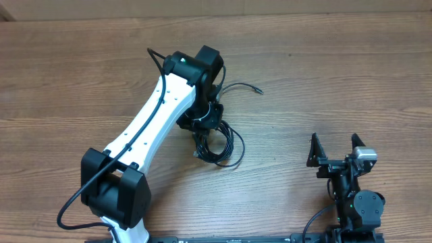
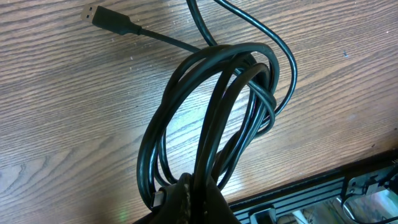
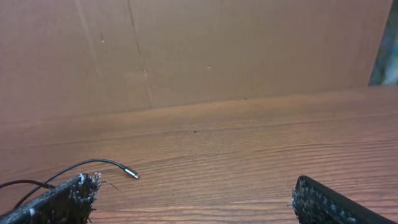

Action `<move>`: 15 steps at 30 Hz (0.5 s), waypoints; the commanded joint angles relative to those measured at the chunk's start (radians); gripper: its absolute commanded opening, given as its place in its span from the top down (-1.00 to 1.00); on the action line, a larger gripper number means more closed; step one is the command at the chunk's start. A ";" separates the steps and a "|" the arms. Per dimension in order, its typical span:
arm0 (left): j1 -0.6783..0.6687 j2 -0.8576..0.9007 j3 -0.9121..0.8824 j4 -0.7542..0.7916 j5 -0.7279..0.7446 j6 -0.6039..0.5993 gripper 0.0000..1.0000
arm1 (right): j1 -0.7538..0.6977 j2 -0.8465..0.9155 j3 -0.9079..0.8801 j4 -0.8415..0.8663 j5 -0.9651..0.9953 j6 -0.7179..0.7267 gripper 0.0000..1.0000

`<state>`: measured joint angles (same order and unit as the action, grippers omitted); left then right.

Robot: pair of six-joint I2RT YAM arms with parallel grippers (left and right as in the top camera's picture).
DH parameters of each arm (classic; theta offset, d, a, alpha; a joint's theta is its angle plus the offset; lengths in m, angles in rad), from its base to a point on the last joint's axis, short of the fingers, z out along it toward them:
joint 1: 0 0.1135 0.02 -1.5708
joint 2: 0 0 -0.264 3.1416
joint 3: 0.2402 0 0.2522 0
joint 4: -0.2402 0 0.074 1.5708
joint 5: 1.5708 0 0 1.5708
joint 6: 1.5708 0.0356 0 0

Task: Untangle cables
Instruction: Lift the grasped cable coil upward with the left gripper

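Wooden table [image 1: 67, 81] below everything. Across it, from the near left corner, the white left arm [image 1: 152, 115], ending over the middle of the table.

There, the cables [image 2: 211, 112]: one loose oval coil of black cord, long axis running straight away from the left gripper [image 2: 199, 202]. Jaws fully closed, pinching several strands together at the near end of the coil.

Well apart to the right, close to its own base, the right gripper [image 1: 334, 138]: jaws spread wide, holding nothing. From it, the coil to the left and a little farther out. Clearly nearer to the left arm, then; probably a long reach leftward for the right one.

Smallest: a USB plug [image 2: 109, 20] flat on the wood beyond the coil, and a thin plug end [image 3: 130, 175] trailing free.
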<state>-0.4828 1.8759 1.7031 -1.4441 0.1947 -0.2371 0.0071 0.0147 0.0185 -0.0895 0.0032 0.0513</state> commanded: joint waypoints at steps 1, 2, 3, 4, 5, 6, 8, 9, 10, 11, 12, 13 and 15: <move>-0.004 -0.002 0.016 0.001 0.012 -0.014 0.92 | -0.003 -0.010 -0.011 0.006 -0.006 -0.007 -1.00; -0.004 -0.002 0.016 0.001 0.012 -0.014 0.92 | -0.003 -0.010 -0.011 0.006 -0.006 -0.007 -0.99; -0.004 -0.002 0.016 0.001 0.012 -0.014 0.92 | -0.003 -0.010 -0.011 0.006 -0.006 -0.007 -1.00; -0.004 -0.002 0.016 0.001 0.012 -0.014 0.92 | -0.003 -0.010 -0.011 0.006 -0.006 -0.007 -1.00; -0.004 -0.002 0.016 0.001 0.012 -0.014 0.92 | -0.003 -0.010 -0.011 0.006 -0.006 -0.007 -1.00; -0.004 -0.002 0.016 0.001 0.012 -0.014 0.92 | -0.003 -0.010 -0.011 0.006 -0.006 -0.007 -1.00; -0.004 -0.002 0.016 0.001 0.012 -0.014 0.92 | -0.003 -0.010 -0.011 0.006 -0.006 -0.007 -1.00; -0.004 -0.002 0.016 0.001 0.012 -0.014 0.92 | -0.003 -0.010 -0.011 0.006 -0.006 -0.007 -1.00; -0.004 -0.002 0.016 0.001 0.012 -0.014 0.92 | -0.003 -0.010 -0.011 0.006 -0.006 -0.007 -1.00; -0.004 -0.002 0.016 0.001 0.012 -0.014 0.92 | -0.003 -0.010 -0.011 0.006 -0.006 -0.007 -1.00; -0.004 -0.002 0.016 0.001 0.012 -0.014 0.91 | -0.003 -0.010 -0.011 0.006 -0.006 -0.007 -1.00; -0.004 -0.002 0.016 0.001 0.012 -0.014 0.92 | -0.003 -0.010 -0.011 0.006 -0.006 -0.007 -1.00; -0.004 -0.002 0.016 0.001 0.012 -0.014 0.92 | -0.003 -0.010 -0.011 0.006 -0.006 -0.008 -1.00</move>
<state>-0.4828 1.8759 1.7031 -1.4437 0.1947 -0.2371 0.0071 0.0147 0.0185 -0.0891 0.0032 0.0509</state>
